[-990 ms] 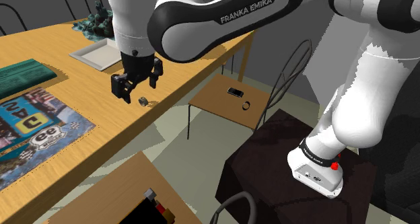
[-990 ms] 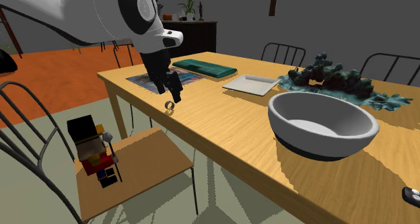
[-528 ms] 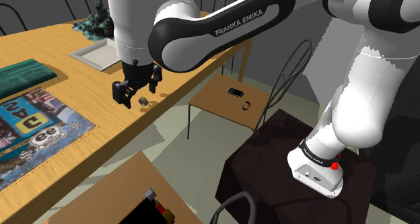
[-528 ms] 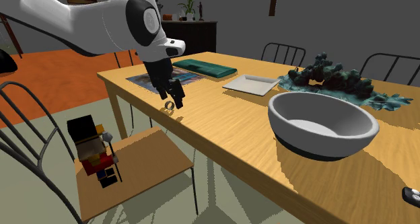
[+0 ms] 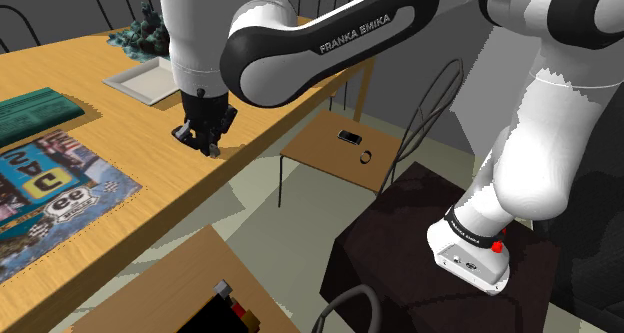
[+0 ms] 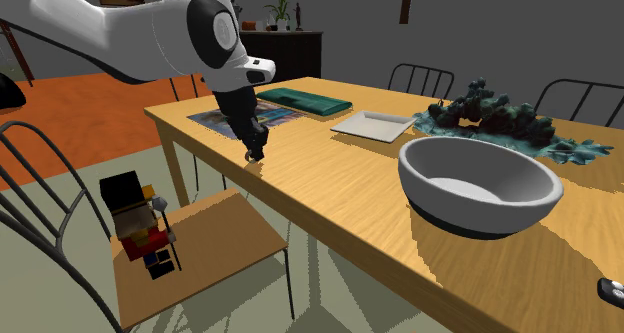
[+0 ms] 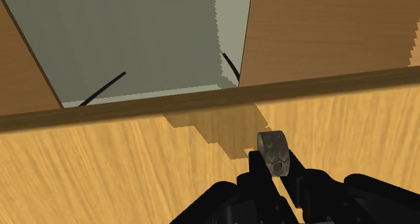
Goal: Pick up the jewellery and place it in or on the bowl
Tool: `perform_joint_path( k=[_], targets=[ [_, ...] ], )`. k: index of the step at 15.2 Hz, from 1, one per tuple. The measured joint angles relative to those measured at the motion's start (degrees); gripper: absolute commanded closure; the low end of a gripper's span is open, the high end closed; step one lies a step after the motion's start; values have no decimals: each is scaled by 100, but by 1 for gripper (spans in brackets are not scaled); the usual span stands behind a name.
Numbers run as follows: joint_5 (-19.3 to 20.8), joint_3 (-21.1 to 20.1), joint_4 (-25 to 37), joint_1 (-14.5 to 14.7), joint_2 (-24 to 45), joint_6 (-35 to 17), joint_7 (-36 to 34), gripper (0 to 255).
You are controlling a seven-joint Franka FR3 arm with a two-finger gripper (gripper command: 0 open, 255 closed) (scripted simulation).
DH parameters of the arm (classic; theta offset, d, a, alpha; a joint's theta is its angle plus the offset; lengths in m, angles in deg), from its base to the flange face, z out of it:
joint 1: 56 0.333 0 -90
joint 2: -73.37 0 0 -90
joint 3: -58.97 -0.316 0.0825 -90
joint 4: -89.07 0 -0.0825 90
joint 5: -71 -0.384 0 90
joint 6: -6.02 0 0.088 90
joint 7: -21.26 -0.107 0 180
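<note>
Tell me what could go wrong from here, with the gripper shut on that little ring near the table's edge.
The gripper clasps the ring only at the fingertips, so it may slip on lifting. The table edge is close; a dropped ring could roll off onto the floor. The bowl sits far along the table, a long carry for so slight a grip.

The ring (image 7: 273, 150), a small dull grey-brown band with a mottled surface, stands on edge low over the wooden table (image 7: 101, 169), near its edge, clasped between the fingers of the gripper (image 7: 274, 169). The bowl (image 6: 478, 179) sits upright further along the same table, well apart from the ring. It is wide and shallow, white inside and dark round its underside.
</note>
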Motion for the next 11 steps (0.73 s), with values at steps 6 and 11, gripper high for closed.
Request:
perform_joint_path(
  k=[6,11],
  targets=[
    [-1,0,0,-1,-1,0,1,255],
    [-84,-27,196,-6,-82,264,72,255]
  ],
)
